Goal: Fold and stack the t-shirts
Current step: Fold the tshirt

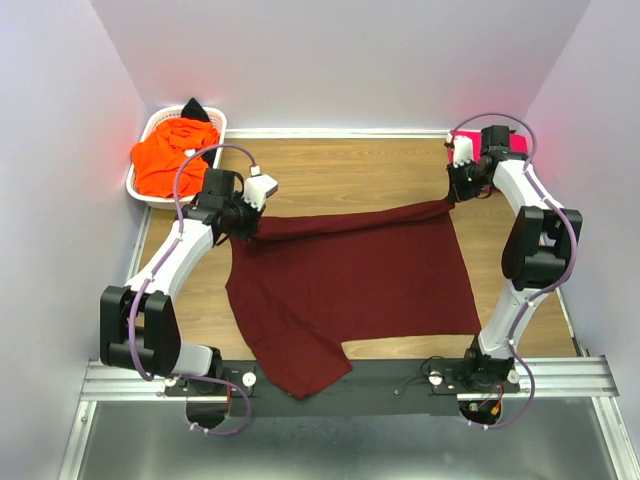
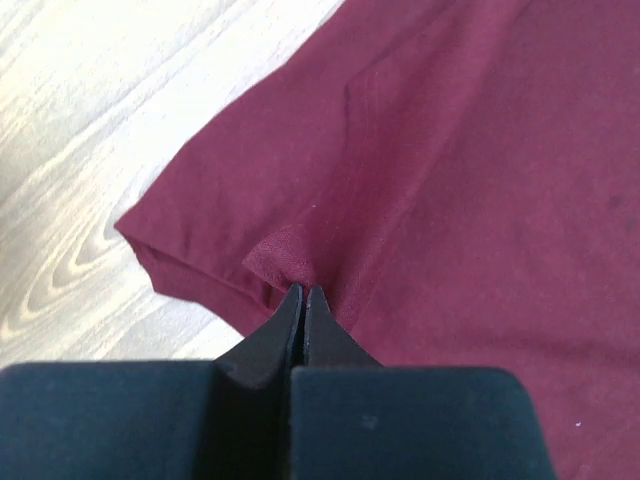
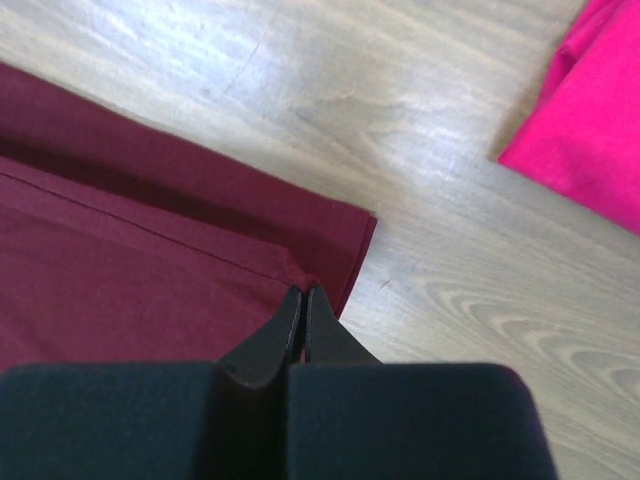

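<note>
While one sleeve drapes over the near edge, the maroon t-shirt (image 1: 345, 285) lies across mid-bench, with the left gripper (image 2: 303, 295) and right gripper (image 3: 303, 295) clamped tight on its far corners. Beyond, the right arm half hides a pink t-shirt (image 3: 590, 120) at the far-right corner. A basket (image 1: 218, 122) at the far-left corner holds an orange t-shirt (image 1: 165, 160) and a black t-shirt (image 1: 195, 108).

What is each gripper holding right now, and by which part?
Both pinch the maroon t-shirt: left gripper a bunched fold by a sleeve, right gripper a hem corner.

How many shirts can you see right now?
4. One maroon shirt spread in the middle; orange shirt and black shirt in the far-left basket; pink shirt far right, behind the right arm. The basket may hide more.
</note>
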### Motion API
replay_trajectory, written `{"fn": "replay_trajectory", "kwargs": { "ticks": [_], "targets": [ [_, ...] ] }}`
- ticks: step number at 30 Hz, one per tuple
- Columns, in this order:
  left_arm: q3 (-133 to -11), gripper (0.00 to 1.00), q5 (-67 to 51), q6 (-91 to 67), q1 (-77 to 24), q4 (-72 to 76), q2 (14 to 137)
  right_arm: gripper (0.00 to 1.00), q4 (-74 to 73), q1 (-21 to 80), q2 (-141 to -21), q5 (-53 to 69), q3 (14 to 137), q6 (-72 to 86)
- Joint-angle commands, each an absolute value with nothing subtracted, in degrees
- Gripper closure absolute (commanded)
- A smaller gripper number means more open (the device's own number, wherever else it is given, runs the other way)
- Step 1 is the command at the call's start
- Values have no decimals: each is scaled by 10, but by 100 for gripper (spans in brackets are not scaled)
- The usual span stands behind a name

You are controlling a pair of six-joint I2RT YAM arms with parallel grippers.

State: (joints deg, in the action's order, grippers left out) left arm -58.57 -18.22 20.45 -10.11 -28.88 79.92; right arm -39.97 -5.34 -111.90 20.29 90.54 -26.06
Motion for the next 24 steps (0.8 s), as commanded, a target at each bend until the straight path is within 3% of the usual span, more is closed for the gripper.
{"fn": "replay_trajectory", "kwargs": {
  "ticks": [1,24],
  "targets": [
    [-579,100,-162,217,-102,-297,786,99,-405,-58,-1092,216,889,-277],
    [-576,100,-164,288,-127,-350,811,99,-404,-59,-1080,193,822,-318]
  ]
}}
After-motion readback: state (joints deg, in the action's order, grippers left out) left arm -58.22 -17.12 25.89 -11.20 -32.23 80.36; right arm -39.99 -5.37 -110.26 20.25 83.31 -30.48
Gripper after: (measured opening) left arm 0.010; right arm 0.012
